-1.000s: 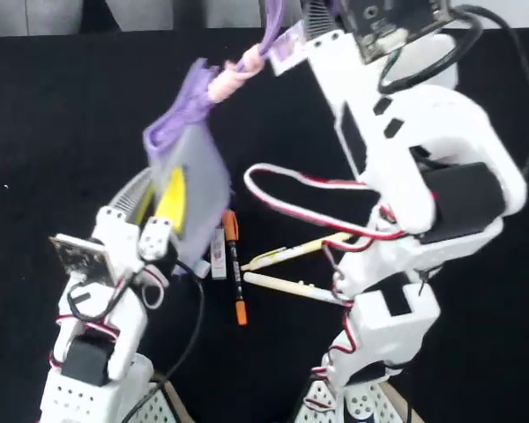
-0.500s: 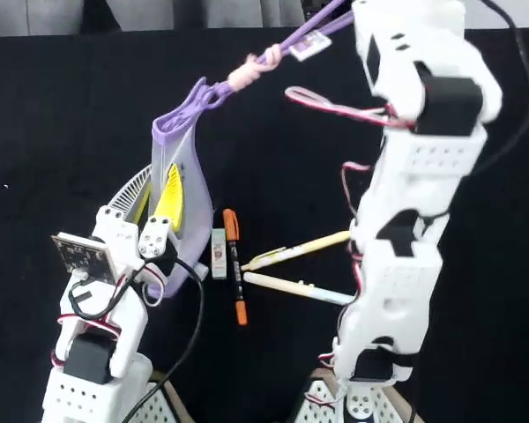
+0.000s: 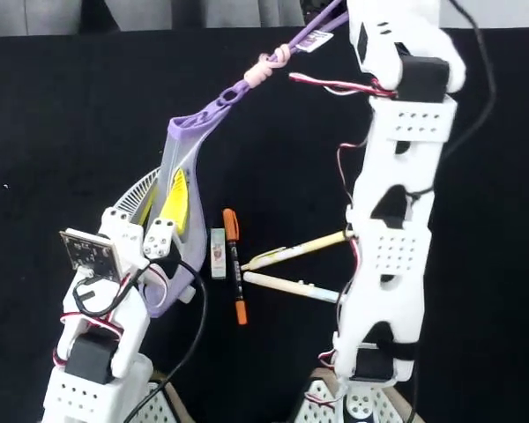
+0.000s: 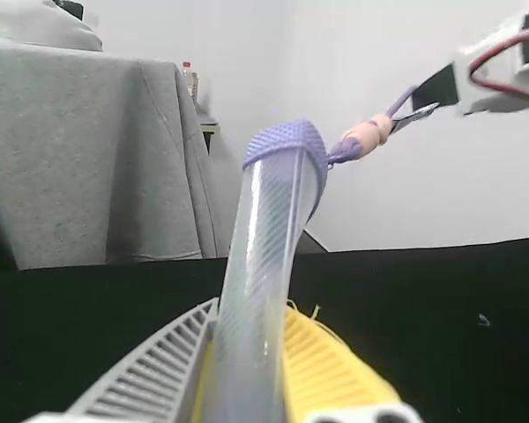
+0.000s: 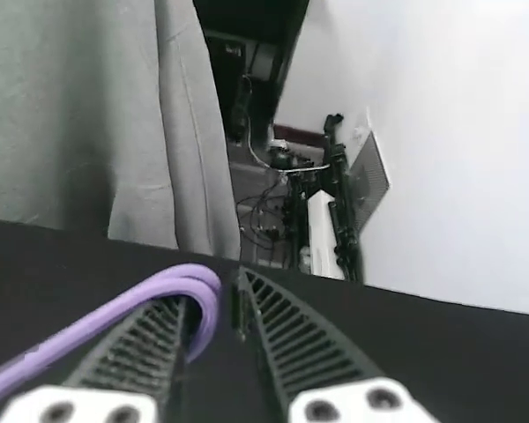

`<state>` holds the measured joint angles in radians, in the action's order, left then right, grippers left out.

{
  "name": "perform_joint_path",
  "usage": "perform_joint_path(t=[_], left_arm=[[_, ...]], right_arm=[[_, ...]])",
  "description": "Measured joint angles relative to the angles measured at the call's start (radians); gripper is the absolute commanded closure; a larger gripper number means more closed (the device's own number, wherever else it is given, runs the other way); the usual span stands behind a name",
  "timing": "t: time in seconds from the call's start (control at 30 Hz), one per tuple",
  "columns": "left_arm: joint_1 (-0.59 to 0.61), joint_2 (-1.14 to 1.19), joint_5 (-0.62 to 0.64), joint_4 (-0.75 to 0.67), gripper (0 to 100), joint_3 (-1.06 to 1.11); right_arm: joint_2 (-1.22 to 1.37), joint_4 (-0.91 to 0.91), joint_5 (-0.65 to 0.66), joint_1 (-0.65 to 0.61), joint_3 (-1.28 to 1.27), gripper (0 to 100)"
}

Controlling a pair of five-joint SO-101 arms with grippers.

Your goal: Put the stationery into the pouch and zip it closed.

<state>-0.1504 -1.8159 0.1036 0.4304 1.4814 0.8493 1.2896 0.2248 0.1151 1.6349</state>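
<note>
A black cloth covers the table, running back to a grey drape and a white wall. From the right wrist, the drape hangs beside a dark gap crowded with stands and cables, with more white wall on the other side. The pouch, clear with a purple mesh edge, is held up off the cloth and stretched on a slant between the two arms. The left gripper has its grey and yellow jaws clamped about midway along the pouch's side. The right gripper, high at the far edge of the table, has its jaws pinched on the purple strap. The strap runs taut from the pouch's top corner and carries a pink knot and a small tag. The stationery lies on the cloth between the two arm bases, outside the pouch. An orange marker lies just beside a short pale stick, and two cream pens lie close together beside the marker, their far ends by the right arm's middle links.
</note>
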Motion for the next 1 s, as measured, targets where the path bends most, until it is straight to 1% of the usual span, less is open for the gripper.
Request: perform_joint_path(t=[0.07,0.17,0.33,0.47,0.6,0.8,1.0], left_arm=[[0.0,0.0,0.015,0.0,97,0.0],[0.005,0.0,0.071,0.0,97,0.002],[0.083,0.003,0.15,0.005,97,-0.002],[0.106,0.005,0.199,0.005,97,-0.002],[0.118,0.005,0.216,0.005,97,-0.018],[0.118,0.008,0.218,0.008,97,-0.068],[0.118,0.009,0.221,0.008,97,-0.094]], right_arm=[[0.048,-0.038,0.0,0.0,0.0,98.8],[0.127,-0.098,0.0,-0.002,0.0,98.8],[0.242,-0.195,0.0,-0.005,0.002,98.7],[0.328,-0.261,-0.002,-0.005,0.002,98.7],[0.425,-0.322,-0.003,0.049,0.002,98.7],[0.526,-0.413,-0.003,0.048,0.008,98.7],[0.546,-0.439,-0.005,0.049,0.009,98.7]])
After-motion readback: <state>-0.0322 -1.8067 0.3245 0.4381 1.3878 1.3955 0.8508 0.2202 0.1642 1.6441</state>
